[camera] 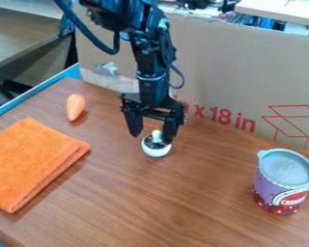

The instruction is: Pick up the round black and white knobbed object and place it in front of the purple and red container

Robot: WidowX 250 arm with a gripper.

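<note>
Camera view showed me the gripper (152, 137), released, over the white toy (156, 151) on the table (176, 202); one finger hung so near that an off-centre descent could have rolled it

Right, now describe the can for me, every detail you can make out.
The can is a short cylinder standing upright on the wooden table, toward the right of the view. Its round, pale grey-blue lid has a raised rim, with a small tab jutting out on the left. The side is purple above and dark red with light specks below, with a red-and-white badge low down. It looks closed; metal or plastic, I can't tell. Only the table visibly touches it.
</note>
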